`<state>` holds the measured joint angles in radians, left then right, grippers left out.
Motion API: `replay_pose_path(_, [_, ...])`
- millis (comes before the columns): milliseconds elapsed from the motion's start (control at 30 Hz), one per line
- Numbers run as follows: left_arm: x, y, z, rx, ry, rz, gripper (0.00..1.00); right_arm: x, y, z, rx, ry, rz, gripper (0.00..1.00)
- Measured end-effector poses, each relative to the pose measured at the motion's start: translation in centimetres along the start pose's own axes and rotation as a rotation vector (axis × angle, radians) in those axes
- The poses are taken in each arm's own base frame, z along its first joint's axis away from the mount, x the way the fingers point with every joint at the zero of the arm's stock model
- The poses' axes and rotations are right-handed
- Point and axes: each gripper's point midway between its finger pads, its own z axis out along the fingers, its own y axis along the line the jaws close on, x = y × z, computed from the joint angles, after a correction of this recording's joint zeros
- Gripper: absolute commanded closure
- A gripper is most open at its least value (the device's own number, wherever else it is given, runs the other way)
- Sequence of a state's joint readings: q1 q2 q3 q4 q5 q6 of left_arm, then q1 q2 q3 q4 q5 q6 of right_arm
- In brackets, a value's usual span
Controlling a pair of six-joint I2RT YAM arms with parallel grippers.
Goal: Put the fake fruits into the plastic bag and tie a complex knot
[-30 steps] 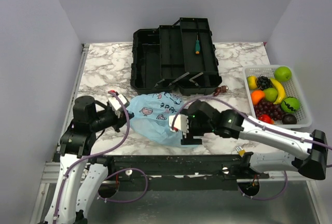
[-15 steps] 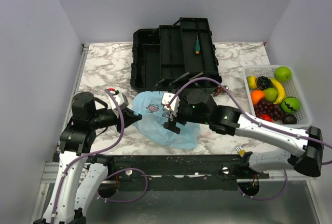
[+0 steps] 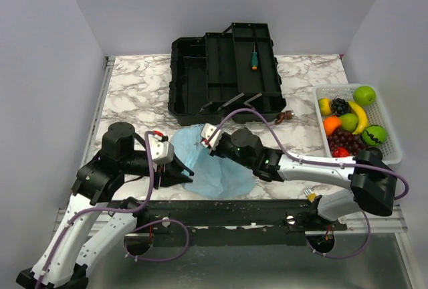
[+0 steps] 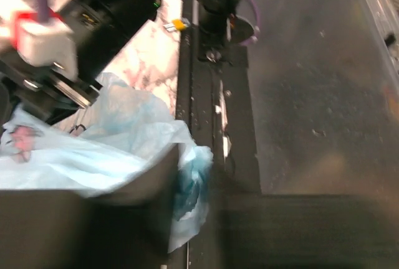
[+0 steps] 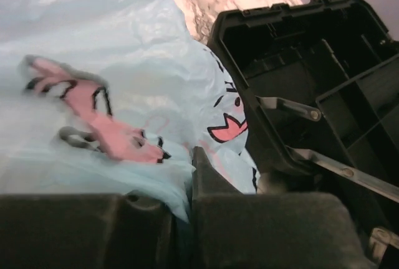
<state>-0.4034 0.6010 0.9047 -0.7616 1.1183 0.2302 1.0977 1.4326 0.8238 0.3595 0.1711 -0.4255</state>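
Note:
The light-blue plastic bag [image 3: 224, 172] with a pink cartoon print lies crumpled near the table's front edge. My left gripper [image 3: 179, 170] is slightly open at its left edge; in the left wrist view blue plastic [image 4: 124, 138] is in the left gripper [image 4: 193, 188]. My right gripper [image 3: 207, 139] sits on the bag's far side. In the right wrist view the right gripper [image 5: 184, 200] is shut on a fold of the bag [image 5: 112, 82]. The fake fruits [image 3: 349, 123] lie in a white mesh basket [image 3: 392, 143] at the right. No knot is in view.
An open black toolbox [image 3: 224, 75] stands behind the bag, with a green-handled screwdriver [image 3: 255, 58] in its tray; its latch and wall [image 5: 293, 107] are close to the right gripper. The black front rail [image 4: 218, 94] runs just beside the left gripper.
The right gripper moved from the bag's near edge to its far side, then closed on the plastic. The left arm swung right and nearer, dragging the bag's left edge.

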Motion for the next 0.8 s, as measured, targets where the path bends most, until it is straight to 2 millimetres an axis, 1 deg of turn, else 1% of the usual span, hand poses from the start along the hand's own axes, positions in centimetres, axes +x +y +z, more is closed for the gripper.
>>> replay_pose_path(33, [0.1,-0.9,0.1,0.039,0.014,0.014,0.19,-0.1,-0.1,-0.2,0.005,-0.01,0.0,0.99])
replay_pose_path(67, [0.1,-1.4,0.1,0.059,0.026,0.007,0.11,-0.3,-0.1,-0.5,0.002,-0.022,0.003,0.99])
replay_pose_path(100, [0.1,-1.8,0.1,0.071,0.038,0.003,0.07,-0.4,-0.1,-0.9,0.002,-0.036,0.002,0.99])
replay_pose_path(167, [-0.5,-1.7,-0.4,0.041,0.066,-0.01,0.03,-0.8,-0.2,-2.3,-0.004,-0.071,-0.004,0.99])
replay_pose_path(300, [-3.1,0.6,-2.3,-0.13,0.048,0.039,0.02,-1.9,-0.7,-6.1,-0.011,-0.176,-0.032,0.99])
replay_pose_path(333, [-4.1,1.9,-3.4,-0.225,0.029,0.052,0.02,-2.2,-0.7,-7.1,-0.015,-0.209,-0.042,0.99])
replay_pose_path(367, [-4.9,2.8,-4.2,-0.29,0.017,0.06,0.01,-2.6,-0.8,-8.0,-0.018,-0.239,-0.05,0.99])
replay_pose_path(400, [-5.3,3.4,-4.6,-0.322,0.01,0.062,0.02,-3.0,-0.9,-8.9,-0.018,-0.271,-0.062,0.99])
replay_pose_path(433, [-5.7,4.3,-5.2,-0.363,0.006,0.053,0.02,-3.4,-1.0,-9.5,-0.019,-0.295,-0.071,0.99])
replay_pose_path(500, [-5.8,5.6,-5.5,-0.36,0.009,0.033,0.02,-4.1,-1.2,-10.4,-0.014,-0.333,-0.084,0.99])
replay_pose_path(567, [-4.6,7.3,-5.2,-0.334,0.027,-0.057,0.02,-4.7,-1.4,-10.9,-0.01,-0.358,-0.092,0.99])
replay_pose_path(600, [-3.9,7.6,-4.8,-0.302,0.027,-0.09,0.02,-4.9,-1.5,-11.0,-0.008,-0.366,-0.095,0.99])
replay_pose_path(667, [-1.3,8.5,-3.7,-0.24,0.037,-0.19,0.02,-5.1,-1.5,-11.2,-0.008,-0.377,-0.098,0.99])
replay_pose_path(733, [1.4,8.6,-2.5,-0.193,0.057,-0.257,0.02,-5.2,-1.4,-11.3,-0.013,-0.387,-0.099,0.99])
replay_pose_path(767, [2.9,8.1,-1.6,-0.161,0.068,-0.287,0.01,-5.1,-1.2,-11.3,-0.019,-0.389,-0.1,0.99])
replay_pose_path(800, [3.8,7.8,-1.0,-0.139,0.071,-0.305,0.02,-5.1,-1.1,-11.3,-0.026,-0.391,-0.101,0.99])
